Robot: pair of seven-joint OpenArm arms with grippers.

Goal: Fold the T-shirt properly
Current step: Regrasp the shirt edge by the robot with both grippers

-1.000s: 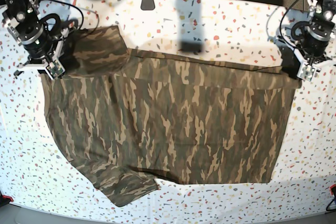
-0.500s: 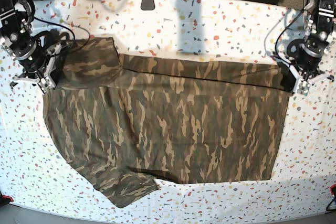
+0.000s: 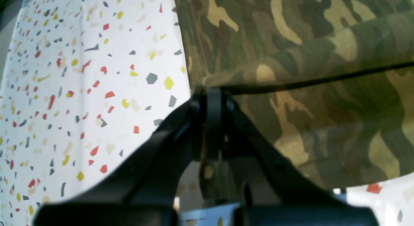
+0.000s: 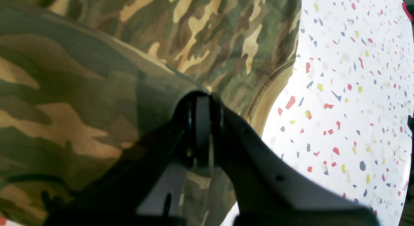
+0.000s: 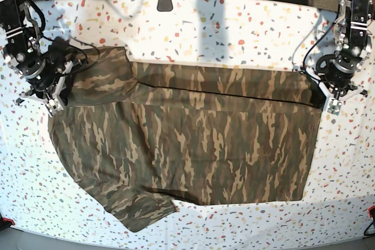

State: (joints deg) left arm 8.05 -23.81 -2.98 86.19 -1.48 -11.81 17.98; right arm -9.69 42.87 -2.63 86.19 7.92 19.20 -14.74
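1. While both arms sit at the far side of the worktop (image 5: 234,21), the T-shirt (image 5: 193,144) lies spread flat between them, its long way running from one arm across to the other.

2. One strip of the T-shirt along its far edge is lifted off the rest. The strip runs in a straight line from the right tool (image 5: 51,95) to the left tool (image 5: 329,99).

3. The right tool (image 4: 202,99) is clenched on the T-shirt (image 4: 97,90) at the corner near the tan collar (image 4: 268,90). Its jaws are pressed together with cloth pinched in them.

4. The left tool (image 3: 210,96) is clenched on the T-shirt (image 3: 323,90) too, at the other far corner. Its jaws are tight on the folded edge.

5. From each tool, the rest of the T-shirt lies toward the near side of the worktop. I think the next move is to lay the held edge down here and let go.

6. Both tools look about level with each other along the far edge of the T-shirt. I think they must move together, or the fold will end up crooked.

7. A sleeve (image 5: 143,209) sticks out at the near edge of the T-shirt, on the right tool's side. It may need tucking in later.
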